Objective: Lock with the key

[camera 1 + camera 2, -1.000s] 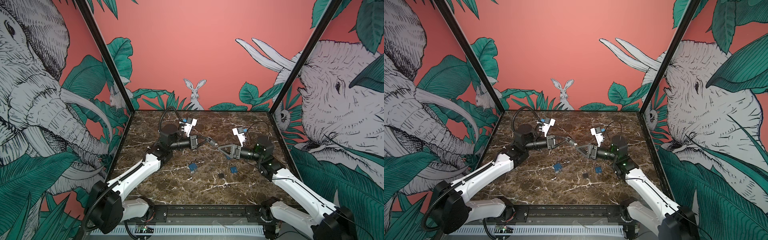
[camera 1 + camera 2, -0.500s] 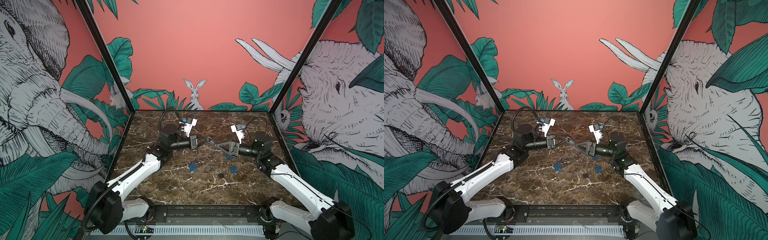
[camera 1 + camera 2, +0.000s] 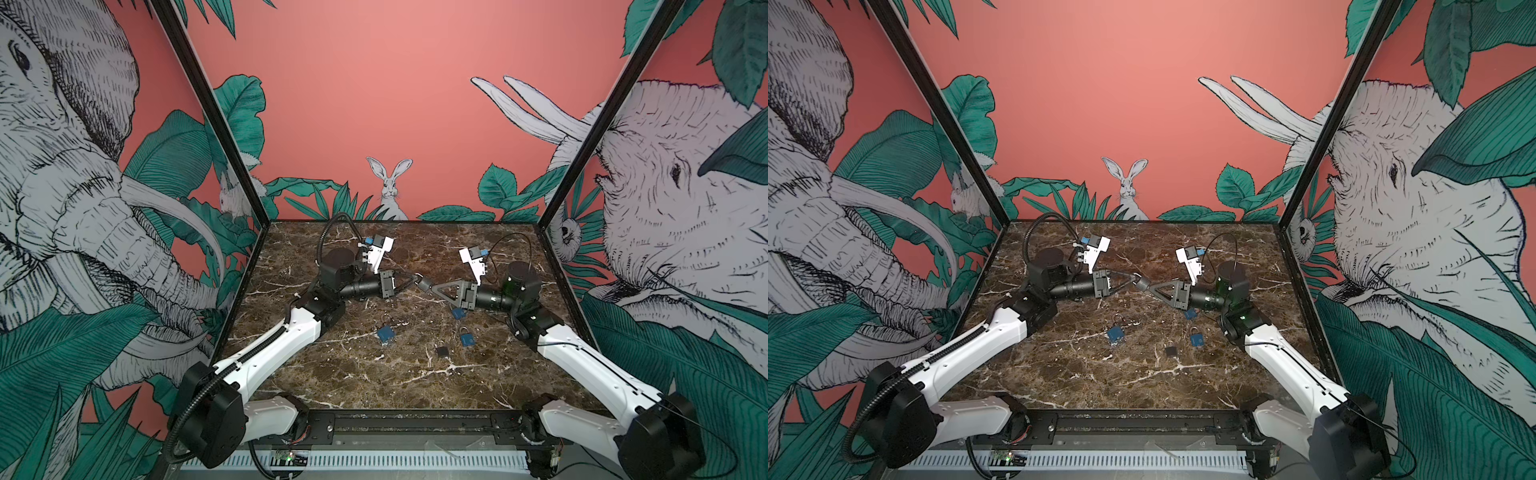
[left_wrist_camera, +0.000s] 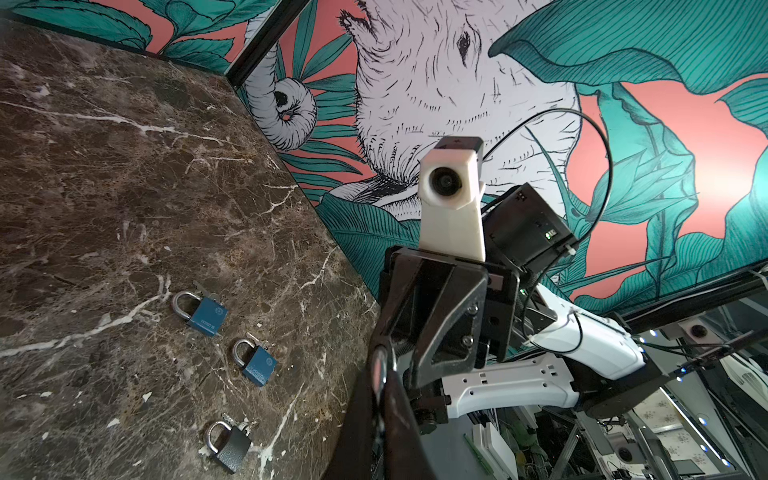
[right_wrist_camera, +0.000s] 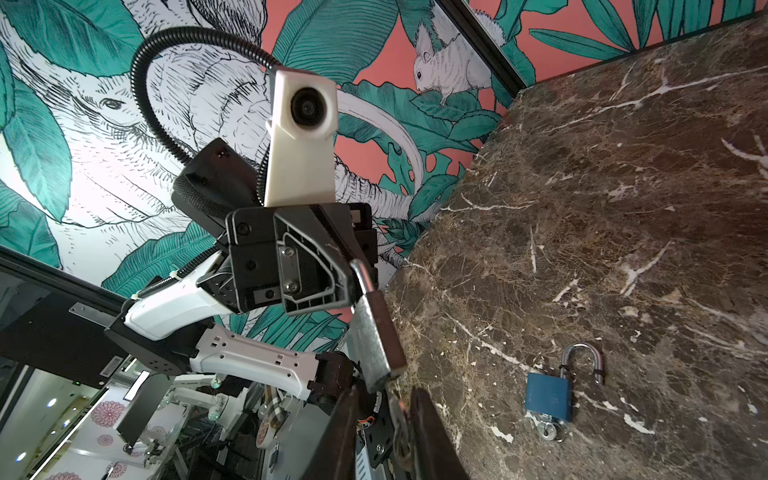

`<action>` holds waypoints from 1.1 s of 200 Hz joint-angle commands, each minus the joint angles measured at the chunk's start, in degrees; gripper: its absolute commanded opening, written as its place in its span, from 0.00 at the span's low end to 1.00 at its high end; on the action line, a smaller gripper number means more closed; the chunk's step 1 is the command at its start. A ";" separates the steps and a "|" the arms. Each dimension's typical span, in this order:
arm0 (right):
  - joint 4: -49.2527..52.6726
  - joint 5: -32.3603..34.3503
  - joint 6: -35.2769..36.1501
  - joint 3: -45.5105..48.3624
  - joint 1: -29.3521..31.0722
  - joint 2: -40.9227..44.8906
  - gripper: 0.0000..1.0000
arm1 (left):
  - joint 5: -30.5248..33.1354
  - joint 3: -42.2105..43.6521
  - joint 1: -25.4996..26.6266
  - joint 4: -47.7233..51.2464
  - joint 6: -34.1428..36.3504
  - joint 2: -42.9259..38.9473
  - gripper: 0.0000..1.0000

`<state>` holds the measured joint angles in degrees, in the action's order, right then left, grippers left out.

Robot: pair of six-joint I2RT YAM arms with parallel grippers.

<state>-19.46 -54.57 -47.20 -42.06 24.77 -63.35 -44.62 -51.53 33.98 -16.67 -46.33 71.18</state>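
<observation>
A grey padlock [image 3: 424,284] [image 3: 1143,283] hangs in mid-air over the middle of the marble table. My left gripper [image 3: 415,277] [image 4: 380,386] is shut on its silver shackle [image 5: 363,274]. The padlock body [image 5: 374,332] points toward my right gripper [image 3: 432,287] [image 5: 388,419], which comes in from the right. The key [image 5: 400,415] sticks out of the padlock's bottom between the right fingers. It lies against one finger, with a gap still showing to the other.
Several padlocks lie on the table [image 3: 340,374] below the grippers: blue ones [image 3: 385,333] [image 3: 467,340] [image 3: 458,313] and a dark one [image 3: 442,351]. The blue one [image 5: 547,395] seen by the right wrist has its shackle open and keys attached. Walls close in three sides.
My right gripper has moved left to the padlock's bottom end, and its jaws have narrowed around the key. The left gripper and the padlock have stayed still.
</observation>
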 commanded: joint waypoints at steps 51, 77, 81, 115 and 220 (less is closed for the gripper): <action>-5.14 -2.28 -1.32 0.38 0.28 -1.15 0.24 | 2.19 0.35 -0.23 -4.19 -1.53 -0.16 0.00; -5.09 -2.38 -1.34 0.53 0.54 -1.40 0.22 | 3.05 0.70 -0.23 -4.86 -1.81 -0.12 0.00; -5.09 -2.45 -1.36 0.58 0.57 -1.42 0.21 | 3.08 0.67 -0.20 -4.91 -1.84 -0.16 0.00; -5.13 -2.19 -1.48 0.67 0.71 -1.77 0.03 | 3.26 0.83 -0.24 -5.20 -2.11 -0.30 0.00; -5.45 -2.75 -2.89 5.00 -1.48 1.68 0.00 | 1.35 2.89 -6.24 -11.59 -7.51 -3.11 0.00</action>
<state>-22.79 -55.53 -49.43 -38.26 24.10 -63.70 -42.96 -49.45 29.82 -22.48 -51.48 70.96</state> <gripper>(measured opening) 0.048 0.075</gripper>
